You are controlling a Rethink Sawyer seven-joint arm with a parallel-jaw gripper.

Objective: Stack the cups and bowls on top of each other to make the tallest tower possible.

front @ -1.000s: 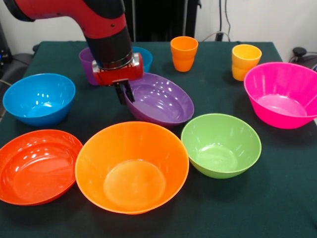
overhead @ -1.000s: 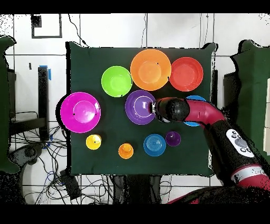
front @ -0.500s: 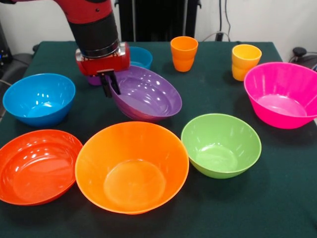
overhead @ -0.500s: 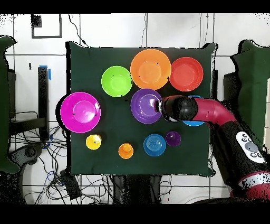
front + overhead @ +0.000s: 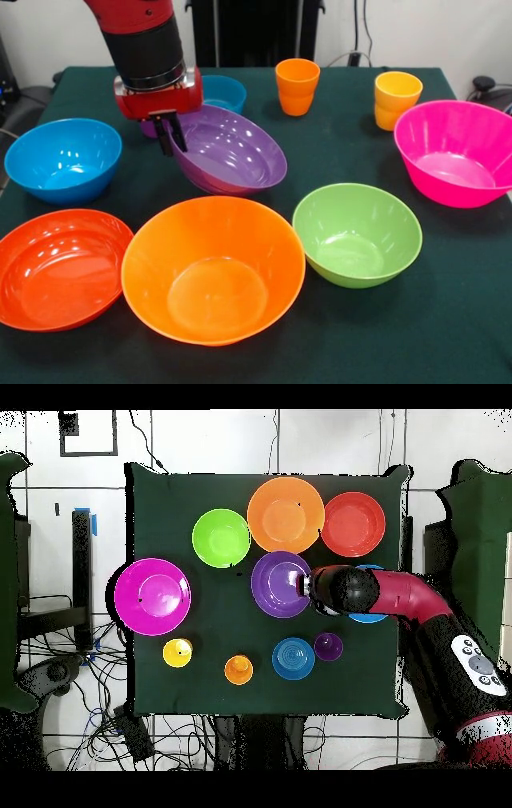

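Note:
My gripper [image 5: 170,134] is shut on the left rim of the purple bowl [image 5: 232,156], which hangs tilted with its open side facing right and forward. From above, the gripper [image 5: 304,584] sits at the right rim of the purple bowl [image 5: 278,584]. Around it stand the large orange bowl [image 5: 212,268], the red-orange bowl [image 5: 56,268], the green bowl [image 5: 356,234], the blue bowl [image 5: 62,158] and the pink bowl [image 5: 456,152]. At the back are the small blue bowl [image 5: 226,90], orange cup [image 5: 297,86] and yellow cup [image 5: 396,99]. The purple cup [image 5: 328,647] shows from above.
The dark green table [image 5: 448,320] has bare cloth at its front right. In the overhead view my arm [image 5: 420,609] covers most of the blue bowl, and cables [image 5: 110,714] lie on the floor beside the table.
In the front view my gripper has moved left and a little up, carrying the purple bowl along by its rim. The other bowls and cups have not moved.

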